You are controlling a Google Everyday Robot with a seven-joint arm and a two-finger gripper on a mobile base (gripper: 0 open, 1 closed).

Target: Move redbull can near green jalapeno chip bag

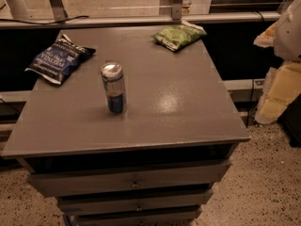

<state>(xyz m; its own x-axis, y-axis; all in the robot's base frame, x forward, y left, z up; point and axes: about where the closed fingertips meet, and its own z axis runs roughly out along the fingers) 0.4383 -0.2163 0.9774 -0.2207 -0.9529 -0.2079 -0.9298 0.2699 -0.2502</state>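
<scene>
The redbull can (113, 87) stands upright on the grey cabinet top (178, 102), left of the middle and toward the front. The green jalapeno chip bag (178, 35) lies at the far right corner of the top, well away from the can. My gripper (278, 95) hangs off the right side of the cabinet, beyond its edge and below the white arm (289, 29). It is far from both the can and the bag and holds nothing that I can see.
A dark blue chip bag (59, 59) with white lettering lies at the far left of the top. The cabinet has several drawers (134, 182) in front. A rail (141, 20) runs behind it. Speckled floor (268, 182) lies to the right.
</scene>
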